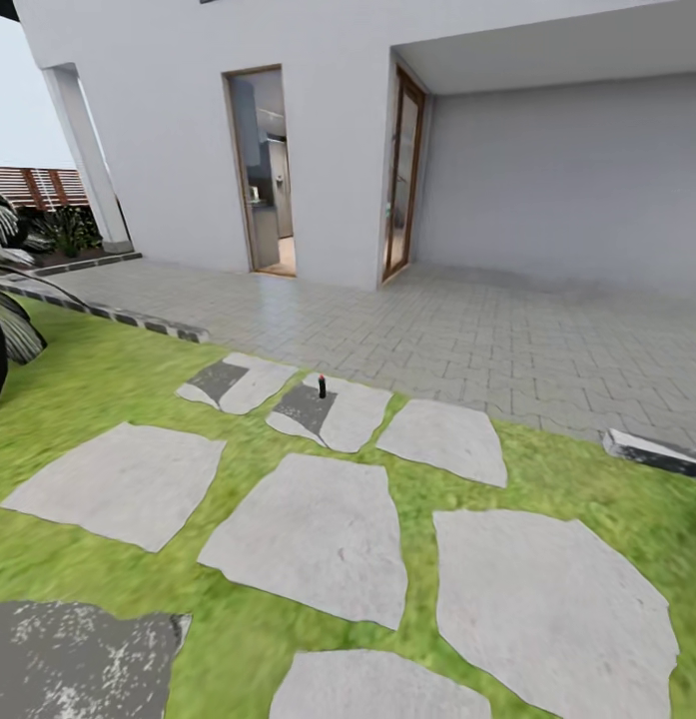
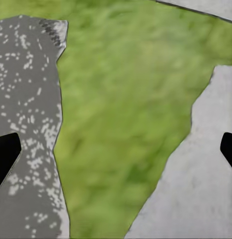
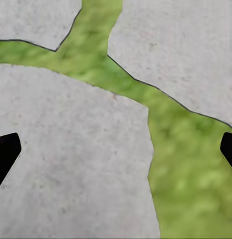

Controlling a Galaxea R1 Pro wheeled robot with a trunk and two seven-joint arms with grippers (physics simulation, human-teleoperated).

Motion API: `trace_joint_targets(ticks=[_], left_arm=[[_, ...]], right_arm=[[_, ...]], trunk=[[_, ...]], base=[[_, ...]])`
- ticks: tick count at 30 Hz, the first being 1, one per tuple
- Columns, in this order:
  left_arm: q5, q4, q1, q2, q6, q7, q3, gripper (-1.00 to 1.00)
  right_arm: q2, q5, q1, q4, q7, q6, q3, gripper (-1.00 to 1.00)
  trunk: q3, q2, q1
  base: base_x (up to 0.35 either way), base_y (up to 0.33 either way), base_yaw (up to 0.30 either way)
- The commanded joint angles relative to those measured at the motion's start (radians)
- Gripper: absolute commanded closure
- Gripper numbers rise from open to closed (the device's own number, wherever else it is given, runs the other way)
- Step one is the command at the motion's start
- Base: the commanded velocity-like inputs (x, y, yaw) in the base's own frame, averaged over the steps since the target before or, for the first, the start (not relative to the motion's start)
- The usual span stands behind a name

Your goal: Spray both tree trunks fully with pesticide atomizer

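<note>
- Head view: The pesticide atomizer (image 1: 322,385), a tiny black bottle with a red top, stands upright on a stone slab (image 1: 333,410) that is half dark grey, half light, in the far row of the floor's paving. It is well ahead of me, close to where the grass (image 1: 238,639) meets the grey-tiled patio (image 1: 467,330) of a white house (image 1: 178,130). An open doorway (image 1: 265,170) and a wooden-framed glass door (image 1: 402,175) face the patio. Larger pale slabs lie nearer to me, split by strips of grass, with a speckled dark slab (image 1: 73,659) at the lower left. Striped palm leaves (image 1: 8,290) reach in at the left edge, and a slatted brown fence (image 1: 43,185) stands beyond them.

- Left wrist view: My left gripper (image 2: 116,152) hangs over a wedge of grass between a speckled dark slab and a pale slab. My black fingertips (image 2: 6,152) sit at opposite edges of the picture, spread wide, with nothing between them.

- Right wrist view: My right gripper (image 3: 116,152) hangs over pale slabs parted by forking strips of grass. Its fingertips (image 3: 6,152) are likewise spread wide apart and hold nothing.
</note>
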Motion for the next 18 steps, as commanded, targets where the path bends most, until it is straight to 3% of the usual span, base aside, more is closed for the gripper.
trace_joint_targets(ticks=[1, 18], left_arm=[[0.000, 0.000, 0.000, 0.000, 0.000, 0.000, 0.000, -1.00], [0.000, 0.000, 0.000, 0.000, 0.000, 0.000, 0.000, -1.00]], right_arm=[[0.000, 0.000, 0.000, 0.000, 0.000, 0.000, 0.000, -1.00], [0.000, 0.000, 0.000, 0.000, 0.000, 0.000, 0.000, -1.00]], trunk=[[0.000, 0.000, 0.000], [0.000, 0.000, 0.000]], base=[[0.339, 0.000, 0.000], [0.339, 0.000, 0.000]])
